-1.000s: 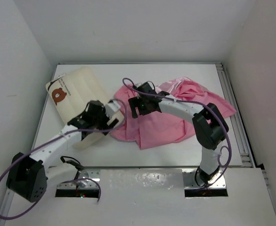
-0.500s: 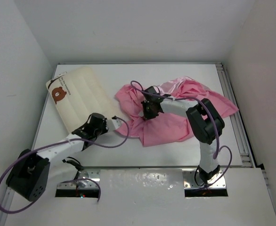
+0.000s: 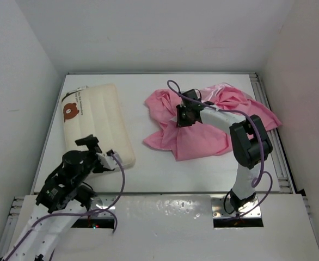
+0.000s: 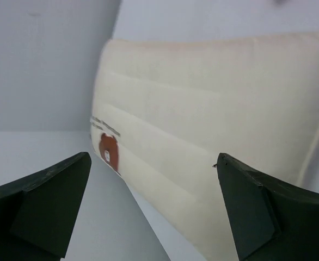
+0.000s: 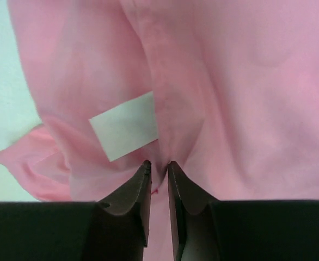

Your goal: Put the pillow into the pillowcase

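On the left half of the table (image 3: pixel 165 176) the pillow (image 3: pixel 97 122) is laid flat, its long side running from the far left toward the near edge. A brown bear mark (image 3: pixel 69 110) and a line of small print are seen near its far-left edge. In the left wrist view the pillow (image 4: pixel 214 147) is shown plump and ribbed with shallow seams, the bear mark (image 4: pixel 109 152) low on its left side. The pillowcase (image 3: pixel 200 144) is heaped in crumpled pink folds on the right half of the table, well apart from the pillow, with bare table between them; the pillow is wholly outside it. A fold of the pillowcase (image 5: pixel 246 81) is pinched by the right hand (image 5: pixel 159 166), whose jaws are drawn almost together on the cloth just below a small white tag (image 5: pixel 124 133). From above, the right hand (image 3: pixel 182 115) is seen at the left part of the pink heap, the arm reaching across the cloth from the right. The left hand (image 3: pixel 98 151) is held up above the pillow's near end, its jaws spread wide and nothing gripped. In its own view the left hand (image 4: pixel 153 159) is pointed at the pillow, which lies ahead of the dark fingers (image 4: pixel 50 190) and is not touched by them. White walls are seen around the table.
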